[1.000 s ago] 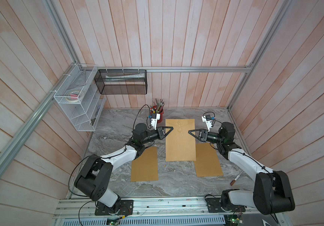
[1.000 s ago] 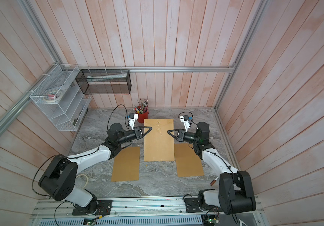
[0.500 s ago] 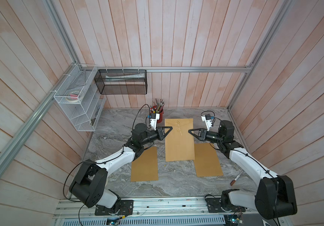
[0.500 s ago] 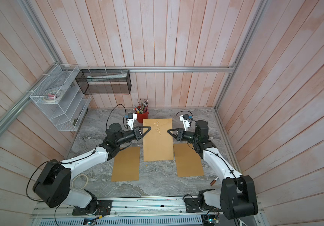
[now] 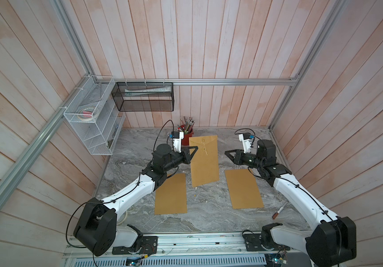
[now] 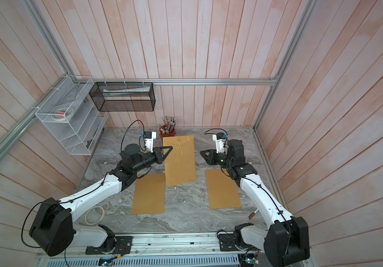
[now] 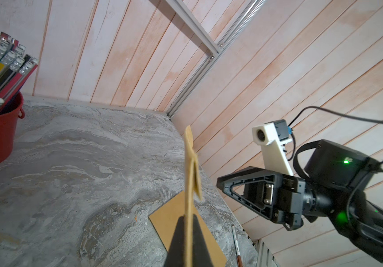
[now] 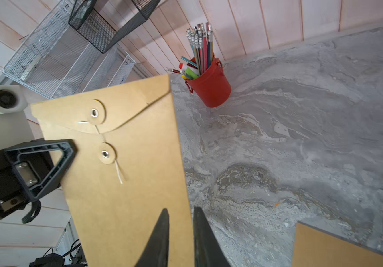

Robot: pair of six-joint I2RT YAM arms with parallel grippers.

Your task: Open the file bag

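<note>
The file bag (image 5: 204, 161) is a tan envelope with two round buttons and a white string whose loose end dangles. It hangs off the table, bottom edge tilted, in both top views (image 6: 180, 161). My left gripper (image 5: 192, 153) is shut on its left edge. In the left wrist view the file bag (image 7: 189, 180) stands edge-on between the shut fingers (image 7: 179, 233). My right gripper (image 5: 227, 153) sits just right of the bag, apart from it. In the right wrist view its fingers (image 8: 162, 222) show a narrow gap, holding nothing, with the file bag (image 8: 128, 185) behind them.
A red pencil cup (image 5: 185, 136) stands behind the bag. Two flat brown sheets (image 5: 170, 194) (image 5: 243, 188) lie on the marble table, a brown marker (image 5: 279, 210) near the right wall, a tape roll (image 6: 94, 215) front left. A white wire shelf (image 5: 93, 129) and black mesh basket (image 5: 144, 97) hang on the walls.
My right gripper has let go of the bag's right edge and opened slightly. The bag has swung left and tilted, held only by the left gripper.
</note>
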